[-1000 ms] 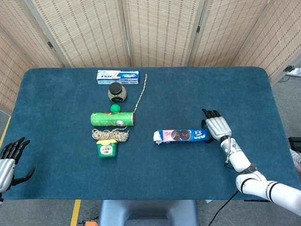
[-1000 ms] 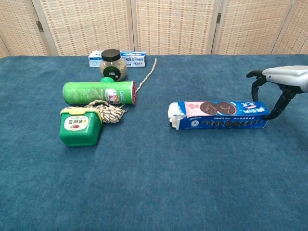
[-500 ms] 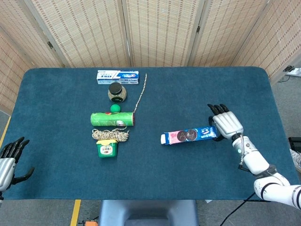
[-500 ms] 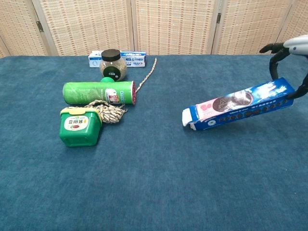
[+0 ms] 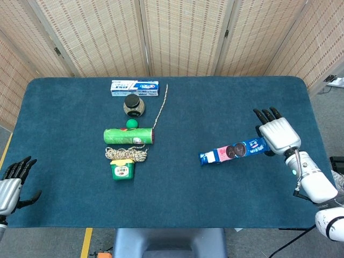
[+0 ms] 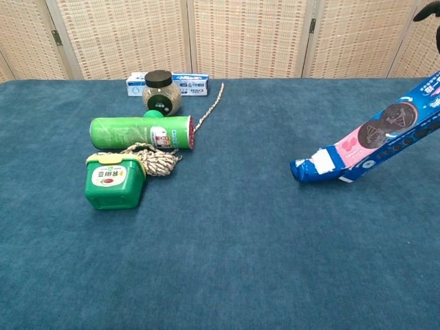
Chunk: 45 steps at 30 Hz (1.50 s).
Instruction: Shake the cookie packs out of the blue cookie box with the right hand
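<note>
My right hand (image 5: 279,135) grips the far end of the blue cookie box (image 5: 233,151) and holds that end up. The box (image 6: 371,139) slopes down to the left, and its open white-flapped end touches the cloth or hangs just above it. A cookie pack pokes out of the open end. In the chest view only a dark fingertip (image 6: 421,12) of that hand shows at the top right corner. My left hand (image 5: 12,180) hangs off the table's front left edge, fingers apart, holding nothing.
On the left of the blue table (image 5: 177,177) stand a toothpaste box (image 5: 135,87), a dark-lidded jar (image 5: 134,105), a small green ball (image 5: 131,124), a green can (image 5: 128,136) lying down, a coil of rope (image 5: 125,154) and a green tub (image 5: 122,170).
The right hand has lifted the box's far end and carried it to the right. The box went from flat to steeply tilted, open end down. The left hand stayed put.
</note>
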Tool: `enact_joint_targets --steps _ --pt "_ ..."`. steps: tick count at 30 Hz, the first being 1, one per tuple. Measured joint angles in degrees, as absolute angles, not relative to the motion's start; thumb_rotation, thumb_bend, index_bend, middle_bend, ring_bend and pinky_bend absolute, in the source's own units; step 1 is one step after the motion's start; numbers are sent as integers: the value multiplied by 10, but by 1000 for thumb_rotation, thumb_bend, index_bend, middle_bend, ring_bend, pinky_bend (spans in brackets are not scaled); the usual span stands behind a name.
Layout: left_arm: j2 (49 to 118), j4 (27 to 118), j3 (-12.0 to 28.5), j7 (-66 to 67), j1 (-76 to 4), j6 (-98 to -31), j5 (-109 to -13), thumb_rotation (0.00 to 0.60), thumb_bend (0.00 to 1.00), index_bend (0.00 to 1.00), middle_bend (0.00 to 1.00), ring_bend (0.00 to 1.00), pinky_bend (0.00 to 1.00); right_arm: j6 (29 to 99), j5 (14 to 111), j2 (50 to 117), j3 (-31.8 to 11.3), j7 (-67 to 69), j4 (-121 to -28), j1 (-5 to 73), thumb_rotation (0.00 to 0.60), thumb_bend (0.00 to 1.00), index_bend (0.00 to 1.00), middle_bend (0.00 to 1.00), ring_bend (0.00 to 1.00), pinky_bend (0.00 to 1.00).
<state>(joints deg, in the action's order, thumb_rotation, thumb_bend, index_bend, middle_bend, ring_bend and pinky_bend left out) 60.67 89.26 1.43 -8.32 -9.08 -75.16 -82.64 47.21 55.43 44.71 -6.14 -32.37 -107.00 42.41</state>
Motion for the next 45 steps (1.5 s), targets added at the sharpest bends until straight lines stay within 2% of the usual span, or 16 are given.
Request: enact_joint_targets --steps 7,15,26,31,36,39,45 --pt "606 893 13 -85 -94 -743 -824 600 357 0 34 1 0 486 514 385 -61 -356 -1132 437 600 183 515 28 0 0" --pt "606 895 13 -83 -98 -735 -818 600 357 0 34 1 0 494 521 342 -61 -329 -1157 424 600 184 515 20 0 0" --pt "607 897 13 -75 -99 -731 -813 600 357 0 34 1 1 528 634 247 -77 -196 -1205 359 600 183 515 16 0 0" --pt "609 898 14 -70 -100 -730 -811 600 357 0 34 1 1 540 684 233 -81 -120 -1209 333 600 184 515 16 0 0" --pt "609 900 13 -68 -101 -730 -813 600 357 0 34 1 1 555 750 285 -83 -22 -1177 316 600 184 515 16 0 0" --pt "609 899 13 -70 -101 -729 -811 600 357 0 34 1 1 579 792 355 -81 41 -1130 305 600 183 515 16 0 0" --pt "607 898 13 -75 -102 -727 -810 600 357 0 34 1 2 636 860 530 -70 172 -981 287 600 184 515 23 0 0"
